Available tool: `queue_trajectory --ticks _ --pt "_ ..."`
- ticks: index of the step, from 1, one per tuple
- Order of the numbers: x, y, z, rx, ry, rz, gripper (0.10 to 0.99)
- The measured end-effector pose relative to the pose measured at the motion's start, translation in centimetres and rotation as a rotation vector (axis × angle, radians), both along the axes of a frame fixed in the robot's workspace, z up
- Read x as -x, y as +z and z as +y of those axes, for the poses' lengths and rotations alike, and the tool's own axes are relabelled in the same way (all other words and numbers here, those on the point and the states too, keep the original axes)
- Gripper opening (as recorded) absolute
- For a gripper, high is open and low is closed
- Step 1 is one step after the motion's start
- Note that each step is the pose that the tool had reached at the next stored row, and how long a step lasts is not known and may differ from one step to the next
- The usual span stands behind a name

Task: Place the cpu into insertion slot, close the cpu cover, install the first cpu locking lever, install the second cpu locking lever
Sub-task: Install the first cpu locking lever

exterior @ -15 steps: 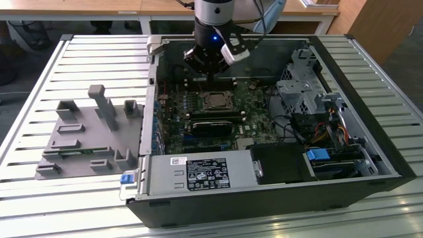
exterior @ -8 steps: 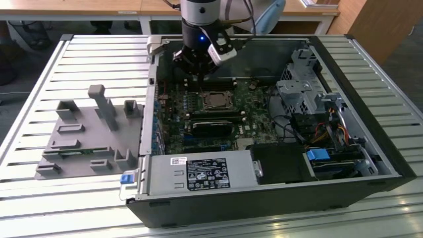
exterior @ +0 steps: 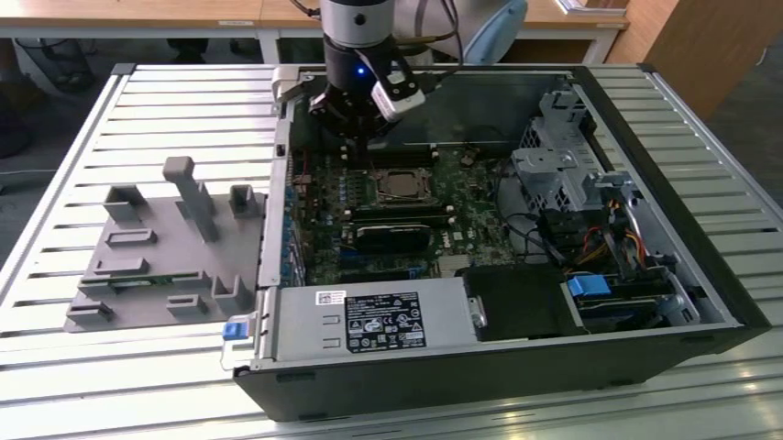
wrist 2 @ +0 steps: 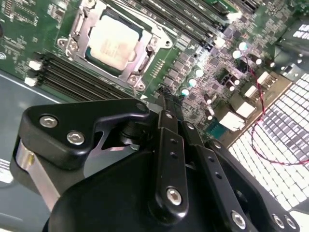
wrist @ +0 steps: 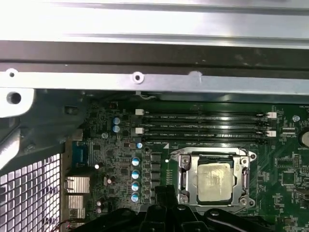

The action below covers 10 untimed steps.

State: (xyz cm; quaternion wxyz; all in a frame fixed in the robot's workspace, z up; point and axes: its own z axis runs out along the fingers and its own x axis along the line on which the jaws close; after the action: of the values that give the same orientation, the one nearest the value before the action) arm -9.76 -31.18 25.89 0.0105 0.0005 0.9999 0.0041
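Note:
The cpu [wrist: 214, 181] [wrist 2: 113, 43] lies flat in the insertion slot [exterior: 398, 186] on the green board, its silvery-tan top showing. The cpu cover [wrist: 186, 170] [wrist 2: 140, 63] is down around it as a silver frame. Thin metal levers [wrist: 247, 175] lie along the frame's sides; I cannot tell whether they are latched. My gripper [exterior: 352, 145] [wrist 2: 165, 102] [wrist: 161, 192] hangs above the board beside the socket, on the side toward the memory sticks. Its black fingers are shut together with nothing between them, clear of the cover.
The open computer case [exterior: 685, 266] lies on a slatted metal table. Memory sticks [wrist: 203, 126] run beside the socket. A drive cage [exterior: 556, 165], cables [exterior: 612, 243] and a power supply [exterior: 367, 321] crowd the case. A grey fixture [exterior: 159, 247] stands at the exterior view's left.

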Motion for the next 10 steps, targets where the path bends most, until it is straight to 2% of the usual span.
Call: queue_trajectory --ticks 4,10 --pt "0.34 -0.04 0.32 0.0 0.0 0.0001 0.106" --pt "0.67 -0.17 1.23 0.0 0.0 0.0001 0.106"
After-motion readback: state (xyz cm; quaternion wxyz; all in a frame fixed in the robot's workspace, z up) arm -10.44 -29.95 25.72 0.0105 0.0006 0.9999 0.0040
